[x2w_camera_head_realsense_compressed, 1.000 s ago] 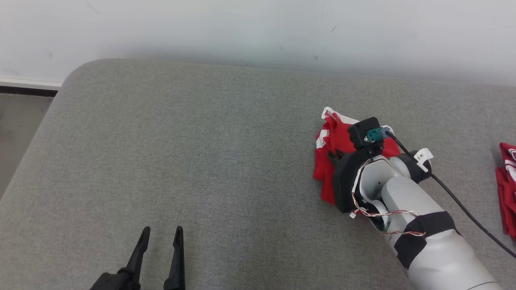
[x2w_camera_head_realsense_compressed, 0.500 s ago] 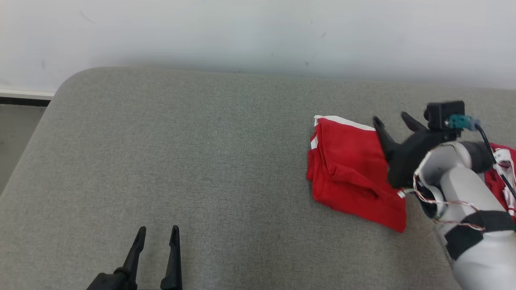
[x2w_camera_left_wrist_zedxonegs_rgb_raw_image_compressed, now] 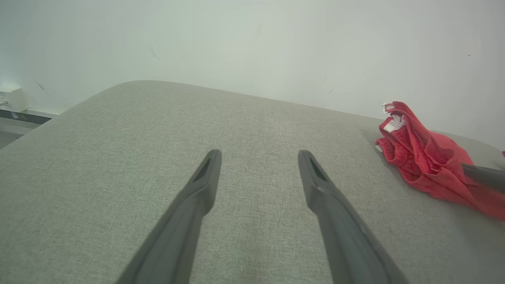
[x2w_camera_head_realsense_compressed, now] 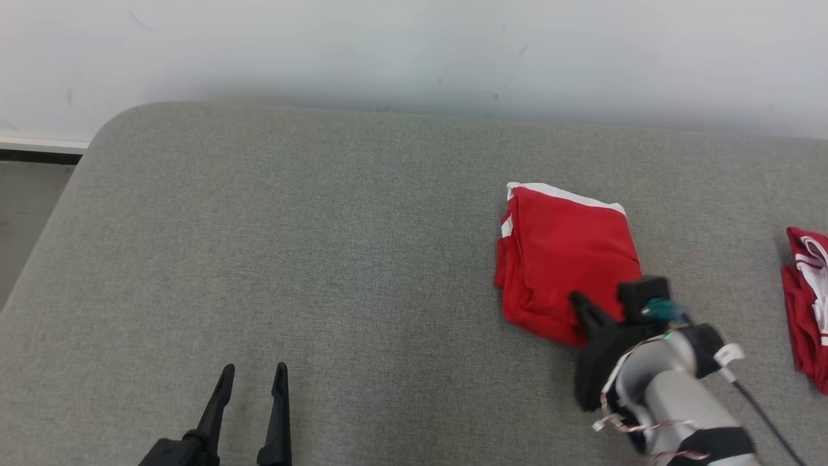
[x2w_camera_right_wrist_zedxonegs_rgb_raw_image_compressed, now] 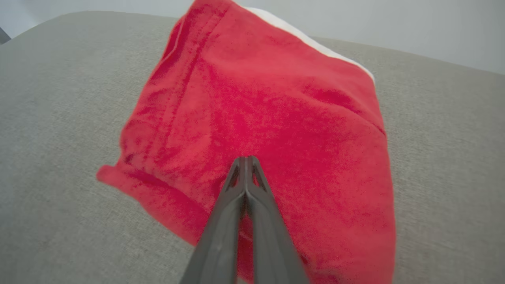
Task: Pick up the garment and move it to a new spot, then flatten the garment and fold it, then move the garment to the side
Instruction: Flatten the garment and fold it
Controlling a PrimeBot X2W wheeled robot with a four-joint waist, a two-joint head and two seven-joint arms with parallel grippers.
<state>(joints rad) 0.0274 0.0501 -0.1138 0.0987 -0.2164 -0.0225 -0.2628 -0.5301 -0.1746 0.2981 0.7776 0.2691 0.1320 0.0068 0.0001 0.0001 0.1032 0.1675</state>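
Observation:
The garment [x2w_camera_head_realsense_compressed: 563, 259] is a red cloth with a white edge band, lying folded and fairly flat right of centre on the grey cushioned surface [x2w_camera_head_realsense_compressed: 323, 246]. My right gripper [x2w_camera_head_realsense_compressed: 577, 299] is at its near edge, shut, fingers pressed together. In the right wrist view the closed tips [x2w_camera_right_wrist_zedxonegs_rgb_raw_image_compressed: 245, 161] lie over the red garment [x2w_camera_right_wrist_zedxonegs_rgb_raw_image_compressed: 276, 118] with no cloth bunched between them. My left gripper [x2w_camera_head_realsense_compressed: 253, 370] stands open at the lower left, far from the garment. Its spread fingers [x2w_camera_left_wrist_zedxonegs_rgb_raw_image_compressed: 258, 156] hold nothing, and the garment [x2w_camera_left_wrist_zedxonegs_rgb_raw_image_compressed: 418, 157] lies off to their right.
A second red and white cloth [x2w_camera_head_realsense_compressed: 805, 298] lies at the right edge of the surface. The pale wall [x2w_camera_head_realsense_compressed: 414, 52] runs behind the surface's far edge. Bare floor [x2w_camera_head_realsense_compressed: 26, 213] shows past its rounded left corner. Grey surface stretches wide left of the garment.
The right gripper left the bunched garment, swung open to its right, then came back to the near edge and shut. The garment now lies flatter. The left gripper stayed put.

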